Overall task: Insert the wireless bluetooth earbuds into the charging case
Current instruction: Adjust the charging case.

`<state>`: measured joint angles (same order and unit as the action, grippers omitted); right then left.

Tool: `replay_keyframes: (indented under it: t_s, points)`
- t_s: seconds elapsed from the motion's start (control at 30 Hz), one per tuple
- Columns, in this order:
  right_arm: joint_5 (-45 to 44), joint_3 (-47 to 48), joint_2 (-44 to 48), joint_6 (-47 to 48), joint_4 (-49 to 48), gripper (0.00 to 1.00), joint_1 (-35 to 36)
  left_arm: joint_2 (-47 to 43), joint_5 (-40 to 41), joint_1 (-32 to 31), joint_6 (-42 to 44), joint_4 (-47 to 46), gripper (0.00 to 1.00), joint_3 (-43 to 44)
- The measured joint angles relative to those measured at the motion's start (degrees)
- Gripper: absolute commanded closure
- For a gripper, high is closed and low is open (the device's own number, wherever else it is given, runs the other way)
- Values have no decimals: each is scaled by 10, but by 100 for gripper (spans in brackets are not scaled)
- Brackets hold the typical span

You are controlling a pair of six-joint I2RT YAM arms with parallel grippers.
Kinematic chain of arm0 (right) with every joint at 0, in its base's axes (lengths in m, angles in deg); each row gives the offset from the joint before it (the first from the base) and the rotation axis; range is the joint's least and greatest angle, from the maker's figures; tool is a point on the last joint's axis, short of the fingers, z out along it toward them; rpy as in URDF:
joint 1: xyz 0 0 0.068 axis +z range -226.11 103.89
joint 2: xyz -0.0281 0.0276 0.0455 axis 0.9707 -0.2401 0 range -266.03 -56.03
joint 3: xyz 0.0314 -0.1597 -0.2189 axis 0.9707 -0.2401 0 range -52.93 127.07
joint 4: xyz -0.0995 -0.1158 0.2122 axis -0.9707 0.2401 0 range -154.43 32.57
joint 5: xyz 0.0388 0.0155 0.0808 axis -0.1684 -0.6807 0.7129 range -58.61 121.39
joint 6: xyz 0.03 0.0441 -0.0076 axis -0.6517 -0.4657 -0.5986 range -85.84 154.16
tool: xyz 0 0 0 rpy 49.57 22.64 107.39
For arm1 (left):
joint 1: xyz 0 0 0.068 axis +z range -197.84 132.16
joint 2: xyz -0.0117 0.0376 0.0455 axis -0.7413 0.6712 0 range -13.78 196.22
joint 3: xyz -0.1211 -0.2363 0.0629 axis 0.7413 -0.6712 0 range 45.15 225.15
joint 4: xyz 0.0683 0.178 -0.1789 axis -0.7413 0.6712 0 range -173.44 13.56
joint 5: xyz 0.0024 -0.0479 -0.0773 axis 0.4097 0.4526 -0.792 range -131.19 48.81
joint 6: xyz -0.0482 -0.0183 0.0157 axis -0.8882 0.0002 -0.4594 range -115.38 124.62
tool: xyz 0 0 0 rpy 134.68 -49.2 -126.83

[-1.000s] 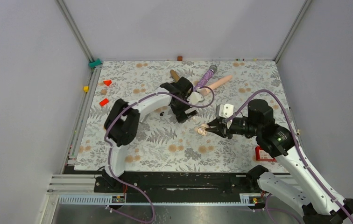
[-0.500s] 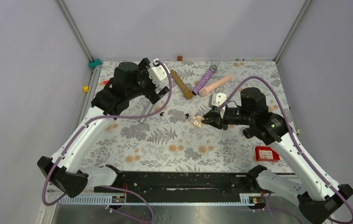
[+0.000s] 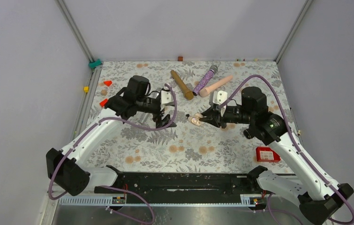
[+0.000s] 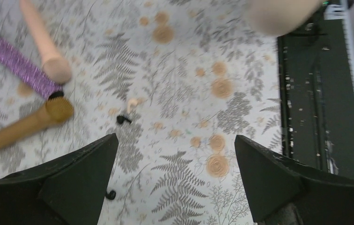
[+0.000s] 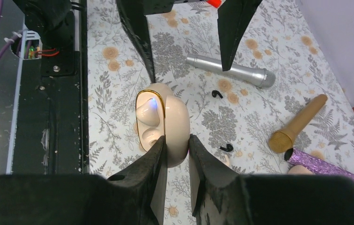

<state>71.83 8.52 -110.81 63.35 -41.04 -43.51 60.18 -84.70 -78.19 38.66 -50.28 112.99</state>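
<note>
A flowered table (image 3: 212, 145) fills the floor of a grey-walled booth, and both arms reach in over its middle. The right gripper (image 5: 177, 139) is clenched on the cream case (image 5: 165, 117), whose lid is open with both hollows showing and empty. The left gripper (image 4: 176, 138) hangs spread wide with nothing in it, and it is the one nearer the loose pieces. The near earbud (image 4: 111, 193) lies on the cloth just beside one of its fingers. The far earbud (image 4: 122, 120) sits further ahead, toward the microphones (image 4: 25, 124) and near the case. I'd say the left gripper is going toward the case, not down to an earbud. Which way the stem points is too small to read.
</note>
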Motion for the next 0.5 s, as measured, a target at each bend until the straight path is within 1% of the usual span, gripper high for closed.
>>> replay_keyframes:
  t_s: [0.1,0.2,0.27,0.37,0.5]
  points:
    - [12,-11,-2,-18,-19,84,0,-19,-70,-3,33,13,1,0]
    - [28,-13,-13,-36,-28,84,0,-33,-107,-12,54,15,1,-6]
    - [43,-13,-21,-54,-39,84,0,-39,-118,-24,68,16,2,-17]
    - [69,-14,-35,-85,-60,84,0,-40,-120,-49,82,20,5,-37]
    - [94,-15,-49,-102,-72,84,0,-40,-120,-66,88,32,11,-43]
